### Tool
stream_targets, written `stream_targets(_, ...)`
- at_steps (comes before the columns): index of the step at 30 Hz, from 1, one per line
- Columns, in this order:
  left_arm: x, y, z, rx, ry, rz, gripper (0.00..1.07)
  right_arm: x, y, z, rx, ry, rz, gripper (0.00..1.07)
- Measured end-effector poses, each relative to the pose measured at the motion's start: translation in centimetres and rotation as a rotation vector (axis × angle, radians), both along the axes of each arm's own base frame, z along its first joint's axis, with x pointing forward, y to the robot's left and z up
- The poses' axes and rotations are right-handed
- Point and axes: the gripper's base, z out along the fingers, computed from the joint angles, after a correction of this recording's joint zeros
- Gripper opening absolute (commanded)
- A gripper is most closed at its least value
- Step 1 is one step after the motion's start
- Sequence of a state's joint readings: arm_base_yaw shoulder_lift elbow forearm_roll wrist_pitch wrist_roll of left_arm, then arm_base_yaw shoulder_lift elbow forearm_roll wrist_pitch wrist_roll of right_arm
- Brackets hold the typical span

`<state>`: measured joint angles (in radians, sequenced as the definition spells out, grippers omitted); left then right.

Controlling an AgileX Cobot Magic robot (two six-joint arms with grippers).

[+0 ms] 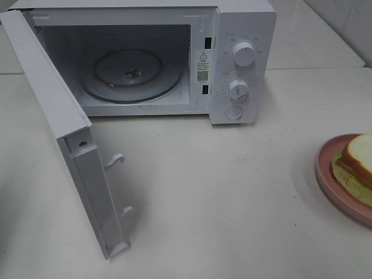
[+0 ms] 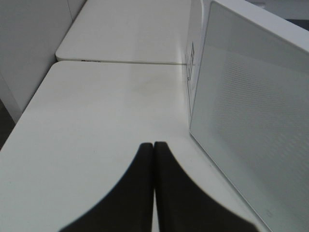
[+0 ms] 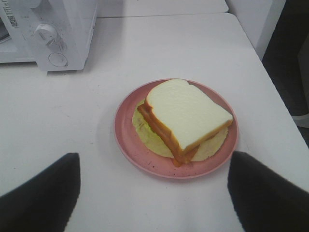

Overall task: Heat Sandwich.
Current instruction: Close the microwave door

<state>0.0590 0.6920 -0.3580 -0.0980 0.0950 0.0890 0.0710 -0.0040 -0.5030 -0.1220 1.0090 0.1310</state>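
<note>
The sandwich (image 1: 357, 160), white bread over a reddish filling and pale green lettuce, lies on a pink plate (image 1: 331, 180) at the table's right edge. In the right wrist view the sandwich (image 3: 186, 116) fills the middle of the plate (image 3: 130, 140). My right gripper (image 3: 153, 158) is open, its dark fingers standing wide on either side of the plate's near rim and holding nothing. My left gripper (image 2: 153, 145) is shut on nothing, its tips pressed together over bare table beside the outer face of the microwave door (image 2: 256, 125). Neither gripper shows in the high view.
The white microwave (image 1: 232, 58) stands at the back with its door (image 1: 64, 116) swung wide open toward the front left. Its glass turntable (image 1: 131, 72) carries nothing. Two knobs (image 1: 244, 53) and a round button are on its right panel. White tabletop lies between microwave and plate.
</note>
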Motion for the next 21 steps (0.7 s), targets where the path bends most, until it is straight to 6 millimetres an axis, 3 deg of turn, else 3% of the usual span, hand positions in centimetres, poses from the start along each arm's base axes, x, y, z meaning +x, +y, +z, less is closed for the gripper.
stream_targets(5, 1.3, 0.3, -2.0, 0.036, -0.087, 0.018, 0.00, 0.0, 0.0, 0.0, 0.000, 0.000, 0.000, 0.76)
stream_targets(11, 2.6, 0.4, -3.0, 0.087, -0.161, 0.005, 0.00, 0.0, 0.0, 0.0, 0.000, 0.000, 0.000, 0.76)
stream_targets(21, 5.9, -1.0, -6.1, 0.063, -0.142, -0.174, 0.00, 0.0, 0.0, 0.0, 0.000, 0.000, 0.000, 0.76)
